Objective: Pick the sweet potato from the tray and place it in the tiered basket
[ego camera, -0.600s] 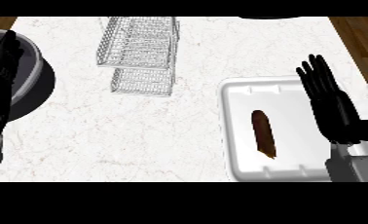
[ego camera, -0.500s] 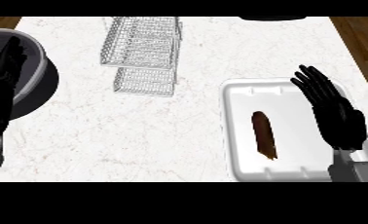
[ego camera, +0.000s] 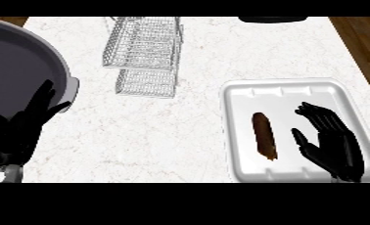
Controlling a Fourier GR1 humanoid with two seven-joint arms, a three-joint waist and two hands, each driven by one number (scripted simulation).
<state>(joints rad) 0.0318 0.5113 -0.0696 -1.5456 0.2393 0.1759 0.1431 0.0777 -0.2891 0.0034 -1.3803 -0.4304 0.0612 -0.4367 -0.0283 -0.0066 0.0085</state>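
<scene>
A brown sweet potato (ego camera: 265, 135) lies lengthwise in the white tray (ego camera: 289, 95) at the right of the counter. My right hand (ego camera: 334, 143) hovers over the tray just right of the sweet potato, fingers bent and close together, thumb towards it, not touching it. The wire tiered basket (ego camera: 145, 55) stands at the back, left of centre, with nothing in it. At the lower left my left hand (ego camera: 25, 128) rests open, fingers up, in front of a grey pot.
A large grey pot (ego camera: 29, 70) fills the left edge. A dark object (ego camera: 273, 19) lies at the counter's far edge. Brown floor shows past the counter's right edge. Bare marble lies between the basket and the tray.
My right hand has moved left and down over the tray, closer to the sweet potato. The view has shifted, so the pot and left hand sit further into the picture.
</scene>
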